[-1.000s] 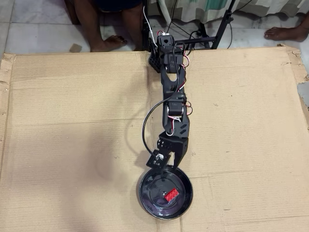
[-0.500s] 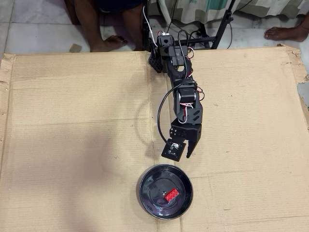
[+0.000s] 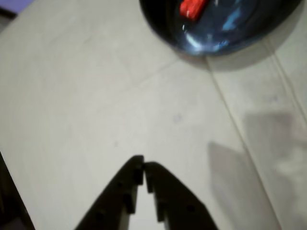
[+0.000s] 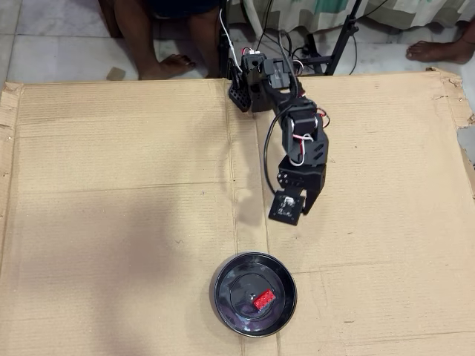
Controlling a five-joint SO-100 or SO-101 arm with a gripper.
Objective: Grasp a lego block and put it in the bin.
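Cardboard sheet (image 4: 133,222) under everything. Bin (image 4: 226,276) well ahead of the jaws, clear of them. Gripper (image 3: 144,165) over bare cardboard, tips nearly touching, holding nothing. Lego block (image 4: 263,300) inside the bin, far beyond the jaw tips.

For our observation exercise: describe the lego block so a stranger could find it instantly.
Start at the big cardboard sheet covering the floor. Near its lower edge in the overhead view sits a round glossy black bin. The lego block lies inside it, small, bright red, the only coloured piece there.
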